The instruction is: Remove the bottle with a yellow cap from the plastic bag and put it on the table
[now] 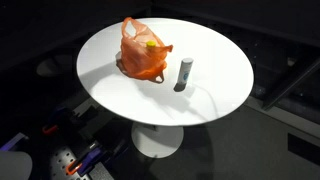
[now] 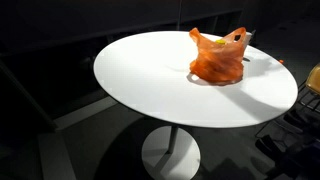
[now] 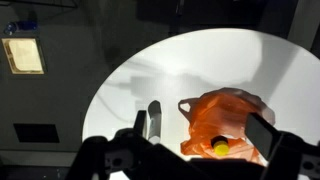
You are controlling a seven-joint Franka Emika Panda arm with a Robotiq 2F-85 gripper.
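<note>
An orange plastic bag (image 1: pixel 143 58) lies on the round white table (image 1: pixel 110 60), seen in both exterior views (image 2: pixel 216 62). The yellow cap of the bottle (image 1: pixel 151 44) pokes out of the bag's mouth; the bottle's body is hidden inside. In the wrist view the bag (image 3: pixel 230 115) and the yellow cap (image 3: pixel 220 147) lie below my gripper (image 3: pixel 200 135), whose two dark fingers stand wide apart on either side of the bag, open and empty. The gripper does not show in the exterior views.
A grey upright cylinder (image 1: pixel 184 72) stands on the table beside the bag, also in the wrist view (image 3: pixel 154 118). The table (image 2: pixel 150 80) stands on a single pedestal. The surroundings are dark, with cables and equipment on the floor (image 1: pixel 75 160).
</note>
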